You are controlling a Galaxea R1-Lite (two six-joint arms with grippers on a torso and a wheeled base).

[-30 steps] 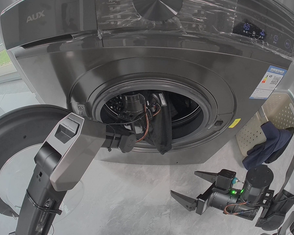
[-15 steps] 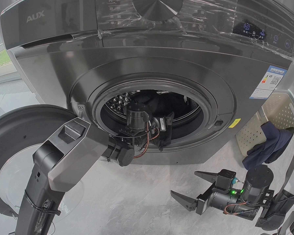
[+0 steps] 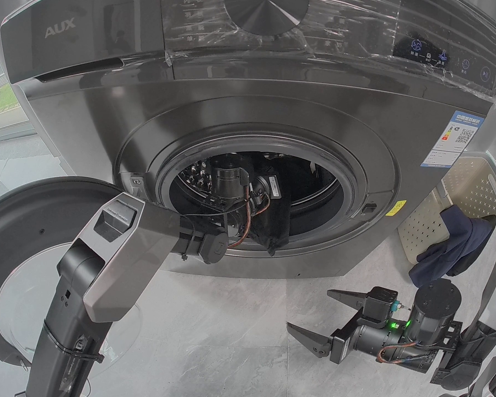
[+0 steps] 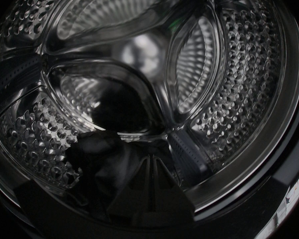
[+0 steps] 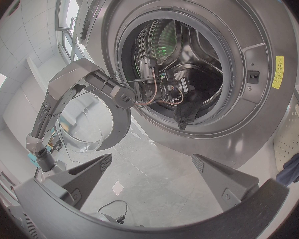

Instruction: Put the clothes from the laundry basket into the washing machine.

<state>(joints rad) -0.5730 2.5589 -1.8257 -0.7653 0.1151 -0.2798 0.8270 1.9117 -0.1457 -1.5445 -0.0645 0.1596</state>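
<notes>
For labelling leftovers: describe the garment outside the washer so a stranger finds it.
Right of the washing machine stands a cream perforated laundry basket. A garment drapes over its front rim; unlike the black cloth at the drum mouth, it is navy blue.

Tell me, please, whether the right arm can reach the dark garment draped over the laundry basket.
Probably yes: the dark garment hangs over the laundry basket rim, with only bare floor before it. The right gripper, jaws open, points away, so it would need turning.
</notes>
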